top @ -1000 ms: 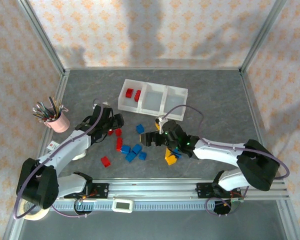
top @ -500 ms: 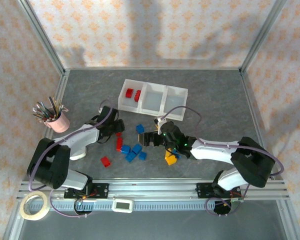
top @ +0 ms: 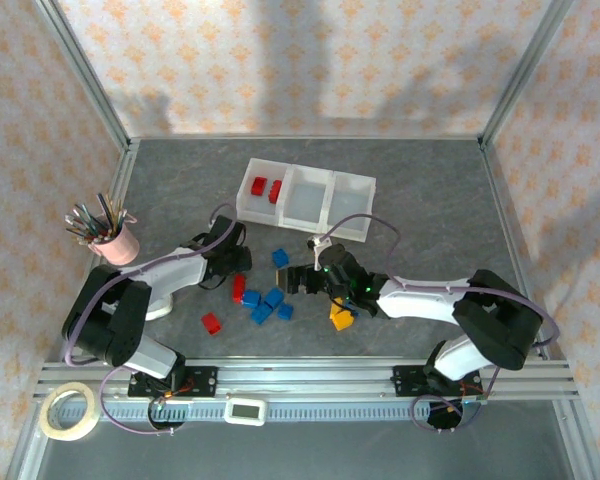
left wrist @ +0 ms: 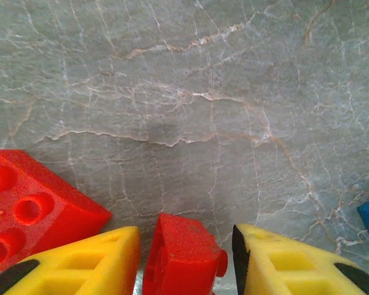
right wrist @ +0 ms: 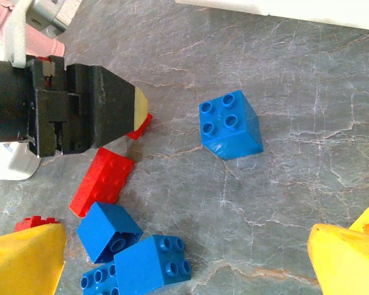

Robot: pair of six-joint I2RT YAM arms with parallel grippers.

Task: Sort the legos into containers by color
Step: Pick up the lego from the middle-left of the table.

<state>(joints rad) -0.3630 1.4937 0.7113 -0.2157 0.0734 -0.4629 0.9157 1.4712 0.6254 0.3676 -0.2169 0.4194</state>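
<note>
Red, blue and yellow-orange legos lie scattered on the grey table in front of the three joined white bins [top: 352, 198]. Two red legos [top: 266, 187] lie in the left bin. My left gripper [left wrist: 184, 261] is open and low over the table, its yellow fingers [left wrist: 80, 261] standing close on either side of a small red brick [left wrist: 181, 255], with thin gaps on both sides. My right gripper [right wrist: 187, 270] is wide open above a cluster of blue bricks [right wrist: 150, 267]. A single blue brick [right wrist: 230, 125] lies ahead of it, and a long red brick [right wrist: 103, 181] to its left.
A pink cup of pens [top: 115, 240] stands at the left. A tape roll [top: 68, 412] lies by the near rail. A yellow-orange brick [top: 340, 318] sits under the right arm, and a red brick [top: 211, 322] lies apart near the front. The two grippers are close together.
My left gripper has moved right and lowered around the small red brick. My right gripper has stayed where it was.
</note>
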